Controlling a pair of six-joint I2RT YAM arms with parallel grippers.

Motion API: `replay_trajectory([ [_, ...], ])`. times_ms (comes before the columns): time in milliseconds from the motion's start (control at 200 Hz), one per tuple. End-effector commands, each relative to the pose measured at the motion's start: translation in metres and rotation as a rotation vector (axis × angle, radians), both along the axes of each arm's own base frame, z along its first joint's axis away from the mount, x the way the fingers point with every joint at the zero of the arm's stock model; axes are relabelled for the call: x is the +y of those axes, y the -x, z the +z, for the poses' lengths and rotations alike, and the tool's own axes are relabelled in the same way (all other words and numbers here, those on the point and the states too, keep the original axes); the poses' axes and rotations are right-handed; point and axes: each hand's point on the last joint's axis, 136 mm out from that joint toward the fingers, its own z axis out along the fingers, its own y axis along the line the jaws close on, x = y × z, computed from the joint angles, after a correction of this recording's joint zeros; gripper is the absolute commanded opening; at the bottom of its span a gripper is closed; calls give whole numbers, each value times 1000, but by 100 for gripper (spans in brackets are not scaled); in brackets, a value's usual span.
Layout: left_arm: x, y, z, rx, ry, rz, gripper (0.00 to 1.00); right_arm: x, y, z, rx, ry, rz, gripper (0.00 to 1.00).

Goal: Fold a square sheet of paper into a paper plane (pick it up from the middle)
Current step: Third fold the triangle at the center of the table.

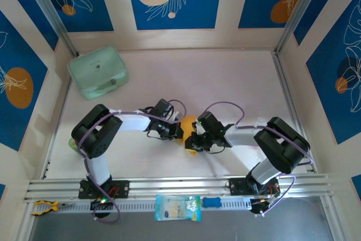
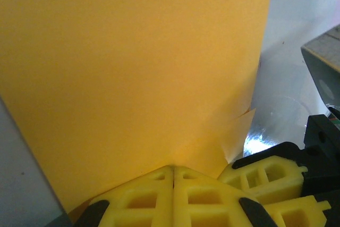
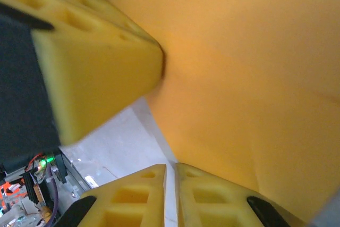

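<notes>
1. Top external: your left gripper (image 1: 179,132) and right gripper (image 1: 195,139) sat tip to tip, with the sheet of paper (image 1: 189,122) between them.
2. Left wrist: the left jaws were pressed together, pinching the sheet, which stood straight ahead of the fingertips.
3. Right wrist: the right jaws were nearly together, a thin slit showing. The sheet's edge reached the tips, rising ahead and right. They weren't gripping it.

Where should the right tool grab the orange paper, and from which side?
Probably the edge of the orange paper right beside the left tool, which is shut on that edge. The sheet is thin and flat there, so come in edge-on from the robot's right, one finger on each face.
</notes>
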Motion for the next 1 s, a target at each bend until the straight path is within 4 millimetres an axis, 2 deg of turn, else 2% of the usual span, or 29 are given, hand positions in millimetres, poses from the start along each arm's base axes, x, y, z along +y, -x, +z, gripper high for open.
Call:
replay_trajectory([
  [0,22,1,-25,34,-106,37,2,-24,30,-17,83,74,-11,14],
  [245,26,0,-27,43,-105,49,2,-43,47,-18,96,92,-26,14],
  [615,28,-1,-26,47,-98,58,2,-60,60,-13,102,111,-63,13],
  [735,27,-1,-26,50,-92,59,2,-53,51,6,59,82,-68,13],
  [865,26,-1,-24,50,-86,59,2,-37,29,30,-20,13,-78,13],
  [995,25,-1,-24,50,-83,59,2,-15,8,40,-42,-27,-61,12],
])
